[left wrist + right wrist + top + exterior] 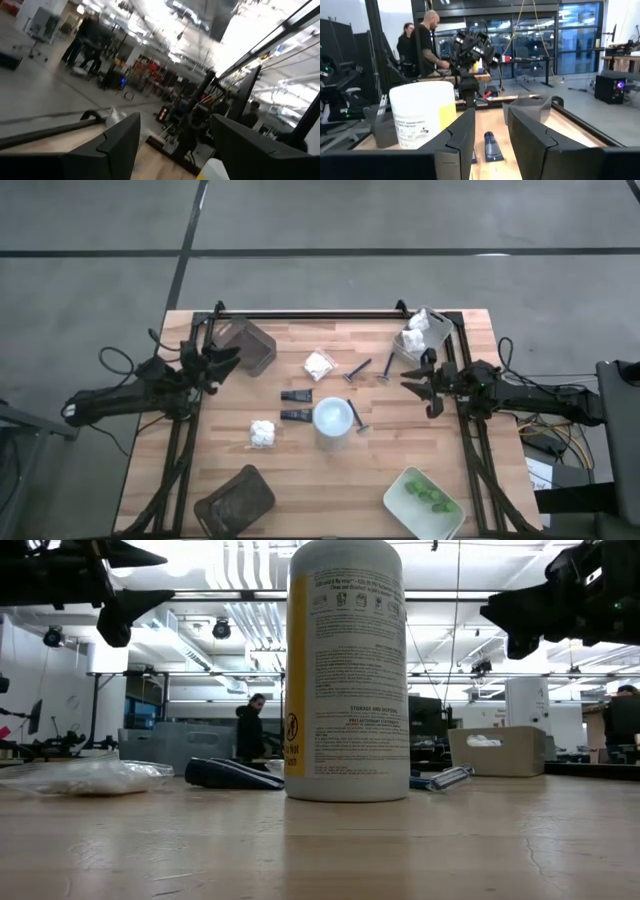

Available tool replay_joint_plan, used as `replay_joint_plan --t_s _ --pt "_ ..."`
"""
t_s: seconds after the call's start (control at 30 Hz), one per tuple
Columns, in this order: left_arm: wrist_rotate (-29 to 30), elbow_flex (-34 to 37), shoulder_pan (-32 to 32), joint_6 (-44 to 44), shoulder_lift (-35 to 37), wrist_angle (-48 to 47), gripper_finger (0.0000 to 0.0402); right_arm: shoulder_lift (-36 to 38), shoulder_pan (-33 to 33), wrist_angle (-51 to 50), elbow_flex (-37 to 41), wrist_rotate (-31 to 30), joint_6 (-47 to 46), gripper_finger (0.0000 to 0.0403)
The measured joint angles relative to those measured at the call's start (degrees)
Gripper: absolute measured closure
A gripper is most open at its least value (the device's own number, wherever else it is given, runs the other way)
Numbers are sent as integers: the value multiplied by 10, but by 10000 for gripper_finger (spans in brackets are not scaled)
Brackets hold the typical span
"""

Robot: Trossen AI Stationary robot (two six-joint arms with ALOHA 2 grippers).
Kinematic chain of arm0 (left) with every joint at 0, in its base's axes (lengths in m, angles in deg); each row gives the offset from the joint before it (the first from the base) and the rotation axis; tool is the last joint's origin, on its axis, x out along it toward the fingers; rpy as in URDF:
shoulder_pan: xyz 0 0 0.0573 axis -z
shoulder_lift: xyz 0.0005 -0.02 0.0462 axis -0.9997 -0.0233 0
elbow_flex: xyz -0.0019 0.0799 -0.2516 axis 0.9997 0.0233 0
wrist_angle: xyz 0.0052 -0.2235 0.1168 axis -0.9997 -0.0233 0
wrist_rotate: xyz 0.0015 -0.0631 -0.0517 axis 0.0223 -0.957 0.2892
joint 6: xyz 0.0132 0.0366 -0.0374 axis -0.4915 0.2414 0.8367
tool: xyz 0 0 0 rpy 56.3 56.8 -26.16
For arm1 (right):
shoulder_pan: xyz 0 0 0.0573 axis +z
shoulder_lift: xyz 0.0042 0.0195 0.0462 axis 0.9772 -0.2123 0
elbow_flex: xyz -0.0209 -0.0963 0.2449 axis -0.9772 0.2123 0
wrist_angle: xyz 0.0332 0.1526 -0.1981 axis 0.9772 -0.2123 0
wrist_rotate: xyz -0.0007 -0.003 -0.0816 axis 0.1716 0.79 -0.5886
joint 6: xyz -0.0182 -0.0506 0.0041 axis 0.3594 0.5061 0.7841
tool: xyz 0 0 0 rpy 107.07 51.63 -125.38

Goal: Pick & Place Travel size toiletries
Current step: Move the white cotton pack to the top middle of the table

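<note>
The yellow-labelled, white-capped bottle point(333, 418) point(347, 670) point(422, 121) stands upright on its base mid-table. Near it lie two white packets point(319, 365) point(262, 432), two short dark tubes point(296, 395) point(295, 416) and three razors point(357, 370) point(386, 366) point(358, 416). Green pieces point(428, 496) lie in a white tray. My left gripper point(222, 363) point(175, 140) hovers open over the table's left side, by a dark tray. My right gripper point(420, 382) point(491, 135) hovers open on the right side, pointing toward the bottle and a tube point(491, 147).
Dark trays sit at the far left point(247, 345) and near left point(235, 500). A white tray point(423, 504) is at the near right, and another with white packets point(425, 332) at the far right. Bare wood lies along the near edge. People stand in the room beyond.
</note>
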Motion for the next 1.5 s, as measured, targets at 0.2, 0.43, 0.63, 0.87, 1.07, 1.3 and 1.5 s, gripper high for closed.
replay_joint_plan --t_s 0.2,0.43,0.63,0.87,1.07,1.3,1.5 --pt "-3 -69 0 6 -62 -109 154 -1 0 -21 0 0 17 308" --pt "-36 -184 0 -27 -152 -284 154 -1 0 -23 0 0 16 329" --pt "-53 -264 0 -101 -229 -377 154 -1 0 -27 0 0 15 345" --pt "-132 -288 0 -195 -301 -385 154 -1 0 -27 0 1 15 356" --pt "-205 -274 0 -213 -368 -390 154 -1 0 -27 0 1 15 346" --pt "-295 -261 0 -226 -466 -397 154 -2 0 -28 0 1 15 322" --pt "-304 -264 2 -227 -526 -402 154 -2 0 -29 0 1 15 303"
